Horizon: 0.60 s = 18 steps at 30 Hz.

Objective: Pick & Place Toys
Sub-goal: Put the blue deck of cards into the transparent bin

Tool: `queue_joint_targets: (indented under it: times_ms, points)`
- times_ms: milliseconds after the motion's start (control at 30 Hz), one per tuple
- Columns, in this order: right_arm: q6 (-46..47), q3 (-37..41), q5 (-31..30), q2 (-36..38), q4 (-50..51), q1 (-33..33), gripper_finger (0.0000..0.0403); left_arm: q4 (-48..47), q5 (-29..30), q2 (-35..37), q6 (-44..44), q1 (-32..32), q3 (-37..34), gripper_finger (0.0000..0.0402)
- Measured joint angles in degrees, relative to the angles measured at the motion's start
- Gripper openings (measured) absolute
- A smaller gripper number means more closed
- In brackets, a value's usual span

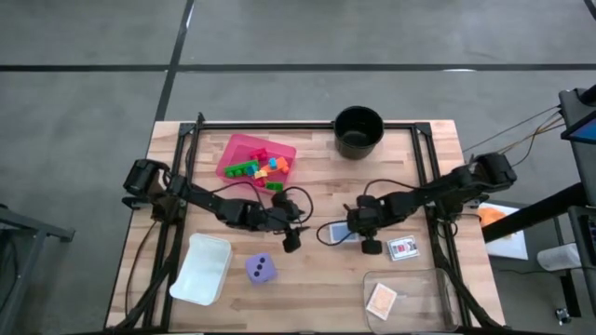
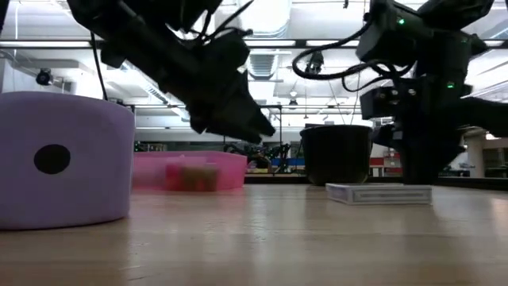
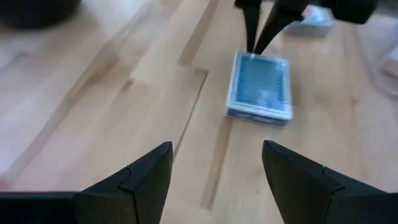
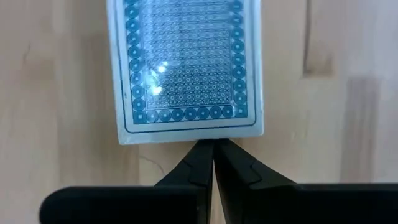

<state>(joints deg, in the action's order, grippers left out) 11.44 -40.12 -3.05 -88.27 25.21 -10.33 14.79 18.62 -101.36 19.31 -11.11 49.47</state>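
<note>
A blue patterned card (image 1: 332, 233) lies flat on the wooden table (image 1: 307, 298) at its middle; it also shows in the right wrist view (image 4: 185, 65) and the low view (image 2: 379, 193). My right gripper (image 4: 213, 144) is shut, its tips at the card's right short edge. My left gripper (image 3: 217, 163) is open and empty, above the table just left of the card (image 3: 260, 87). The purple dotted die (image 1: 261, 270) stands near the front. A white-red card (image 1: 402, 247) lies right of the blue one. Several small bricks (image 1: 261, 167) lie in the pink tray (image 1: 235, 149). My right gripper touches the blue card's short edge (image 4: 205, 138) on the table's right side, with the tips of its shut fingers (image 4: 200, 158). The fingers come from the table's right, slanting down. The card lies flat on the table.
A black round pot (image 1: 358, 130) stands at the far edge. A clear tray (image 1: 424, 279) at the front right holds an orange card (image 1: 381, 300). A white container (image 1: 202, 268) sits at the front left, beside the die. Bare wood lies between the die and the clear tray.
</note>
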Motion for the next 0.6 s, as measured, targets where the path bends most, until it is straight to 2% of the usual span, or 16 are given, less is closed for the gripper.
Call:
queue_joint_targets:
  times_ms: [100, 200, 467, 600]
  points:
    - [-1.3, -0.1, -1.8, 0.0, -5.0, 0.7, 0.0018, -2.5, -0.2, 0.0, 2.0, 0.2, 0.0, 0.0253]
    - [-2.6, -0.2, -1.1, 0.5, -7.7, 1.1, 0.0018, -3.1, -0.7, -0.4, 3.4, 0.3, 0.0, 0.0253]
    - [-3.8, -1.2, -0.5, -0.9, -8.1, 2.7, 0.0018, -5.3, -6.9, -2.5, 6.8, 0.7, 0.1, 0.0253]
    - [-4.2, -1.0, -0.5, -0.8, -10.4, 2.9, 0.0018, -3.2, -7.4, -4.7, 5.4, 0.7, 0.2, 0.0253]
